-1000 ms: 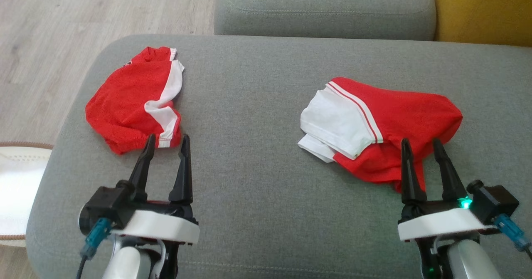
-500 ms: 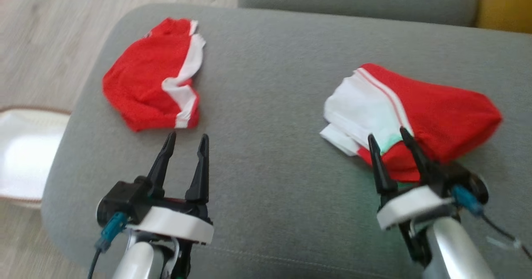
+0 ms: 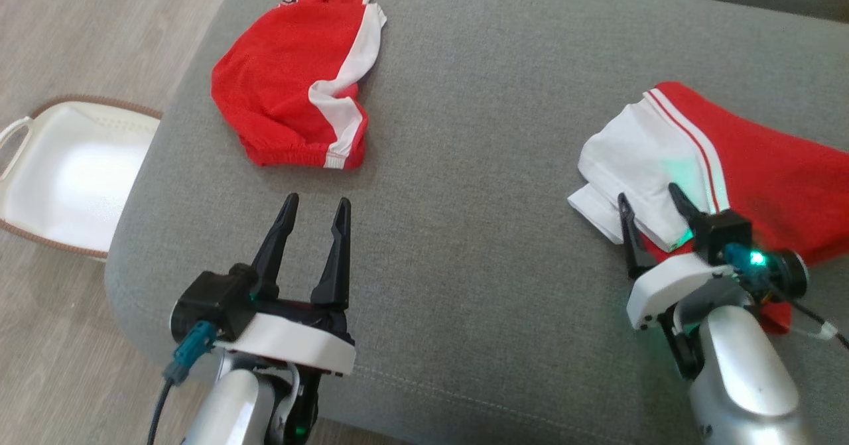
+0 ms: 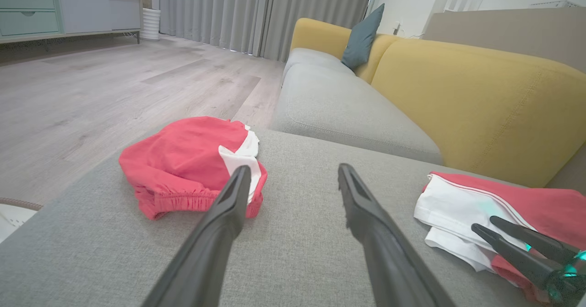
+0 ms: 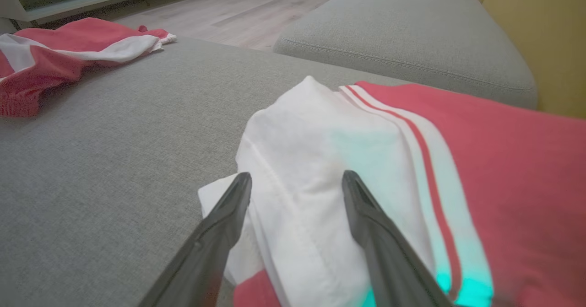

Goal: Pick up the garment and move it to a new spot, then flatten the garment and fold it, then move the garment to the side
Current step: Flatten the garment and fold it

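At the shirt (image 3: 763, 160), the right gripper (image 3: 647, 191) is held apart, empty; this soft, light cloth is likely best pinched at its sleeve (image 3: 637, 156).

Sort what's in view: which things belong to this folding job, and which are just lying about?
Job: shirt, right gripper open over it, left gripper open, grey cushion beneath.
Lying about: shorts, basket, yellow sofa, blue pillow.
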You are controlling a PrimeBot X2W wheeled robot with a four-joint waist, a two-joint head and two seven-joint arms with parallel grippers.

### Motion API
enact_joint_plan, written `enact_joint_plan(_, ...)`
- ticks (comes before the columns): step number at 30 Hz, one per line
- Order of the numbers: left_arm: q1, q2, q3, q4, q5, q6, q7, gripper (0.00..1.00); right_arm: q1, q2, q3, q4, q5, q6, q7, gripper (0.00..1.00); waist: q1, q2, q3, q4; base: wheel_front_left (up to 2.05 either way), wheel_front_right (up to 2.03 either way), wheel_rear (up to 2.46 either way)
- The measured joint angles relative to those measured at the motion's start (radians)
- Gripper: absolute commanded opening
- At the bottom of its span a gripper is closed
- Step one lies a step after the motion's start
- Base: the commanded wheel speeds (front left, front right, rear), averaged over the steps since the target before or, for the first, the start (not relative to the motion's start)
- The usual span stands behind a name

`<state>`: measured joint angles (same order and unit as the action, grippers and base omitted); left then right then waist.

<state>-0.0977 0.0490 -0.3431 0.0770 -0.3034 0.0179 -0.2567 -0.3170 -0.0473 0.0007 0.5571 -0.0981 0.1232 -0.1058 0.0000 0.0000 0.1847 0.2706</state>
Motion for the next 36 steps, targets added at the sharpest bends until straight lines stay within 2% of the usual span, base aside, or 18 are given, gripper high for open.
enact_joint_plan(4, -0.012, 0.0, -0.005, 0.0, 0.0, 0.004, 0.0, 1.0, -0.03, 0.0, -0.027, 0.035, -0.008, 0.0, -0.001, 1.0, 0.0, 0.0, 0.019, 0.005, 0.0, 0.0, 0.0)
enact_joint_plan(5, -0.015, 0.0, -0.006, 0.0, 0.0, 0.006, 0.0, 1.0, -0.034, 0.0, -0.031, 0.045, -0.007, 0.0, 0.0, 0.94, 0.0, 0.0, 0.023, 0.005, 0.0, 0.0, 0.0)
enact_joint_plan(6, -0.018, 0.0, -0.007, 0.0, -0.001, 0.008, 0.0, 1.0, -0.038, 0.0, -0.035, 0.054, -0.007, 0.0, -0.001, 0.44, 0.0, 0.0, 0.027, 0.005, 0.0, 0.0, 0.0)
enact_joint_plan(7, -0.02, 0.0, -0.008, 0.0, -0.002, 0.008, 0.0, 1.0, -0.043, -0.001, -0.035, 0.063, -0.007, 0.0, -0.001, 0.0, 0.0, 0.0, 0.031, 0.004, 0.0, 0.0, 0.0)
enact_joint_plan(16, -0.036, -0.001, -0.008, 0.017, -0.007, 0.008, 0.0, 1.0, -0.065, -0.001, -0.036, 0.092, 0.022, 0.0, -0.072, 0.0, 0.0, 0.0, 0.025, -0.016, 0.0, 0.0, 0.0)
enact_joint_plan(21, -0.034, -0.001, -0.008, 0.021, -0.007, 0.008, 0.0, 1.0, -0.065, -0.002, 0.013, 0.084, 0.076, 0.0, -0.109, 0.0, 0.0, 0.0, -0.01, -0.03, 0.0, 0.0, 0.0)
enact_joint_plan(25, -0.026, -0.001, -0.008, 0.023, -0.007, 0.009, 0.0, 1.0, -0.065, -0.004, 0.116, 0.037, 0.15, 0.0, -0.126, 0.0, 0.0, 0.0, -0.046, -0.04, 0.0, 0.0, 0.0)
enact_joint_plan(33, 0.017, -0.001, -0.012, 0.024, -0.007, 0.017, 0.0, 1.0, -0.07, -0.008, 0.408, -0.145, 0.3, 0.0, -0.141, 0.0, 0.0, 0.0, -0.111, -0.042, 0.0, 0.0, 0.0)
enact_joint_plan(36, 0.026, 0.0, -0.018, 0.023, -0.008, 0.018, 0.0, 1.0, -0.112, -0.009, 0.461, -0.218, 0.346, 0.0, -0.142, 0.0, 0.0, 0.0, -0.121, -0.034, 0.0, 0.0, 0.0)
